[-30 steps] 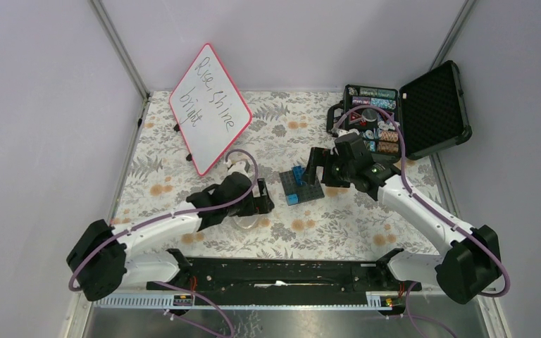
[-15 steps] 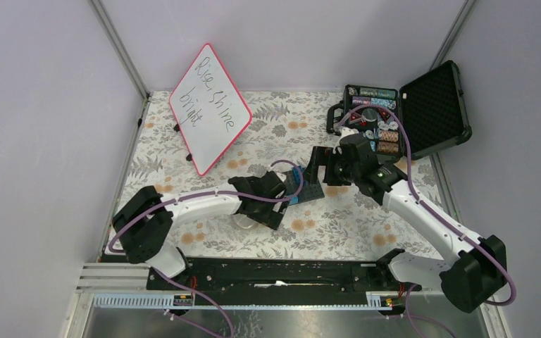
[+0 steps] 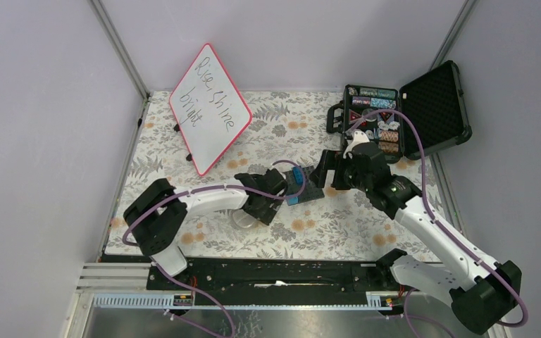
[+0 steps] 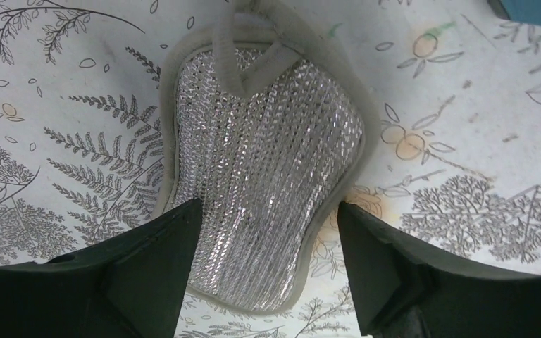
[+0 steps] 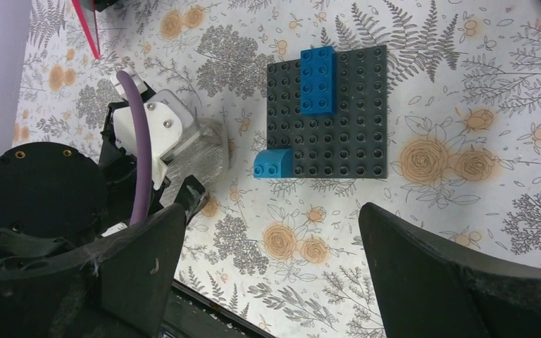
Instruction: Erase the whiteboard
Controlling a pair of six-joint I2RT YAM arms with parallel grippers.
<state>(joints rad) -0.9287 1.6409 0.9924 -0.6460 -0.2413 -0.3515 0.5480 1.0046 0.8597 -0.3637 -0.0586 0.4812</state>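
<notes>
Whiteboard (image 3: 210, 105) stands propped at table's 11 o'clock, black handwriting unerased. Left gripper (image 4: 268, 218) open, fingers straddling silver mesh pad (image 4: 268, 141) lying flat on floral cloth (image 4: 465, 141), at 5 o'clock from board. Right gripper (image 5: 271, 218) open, empty, above brick baseplate (image 5: 345, 134). Advice: lower fully, pinch pad centred across its narrow width, then lift toward writing.
</notes>
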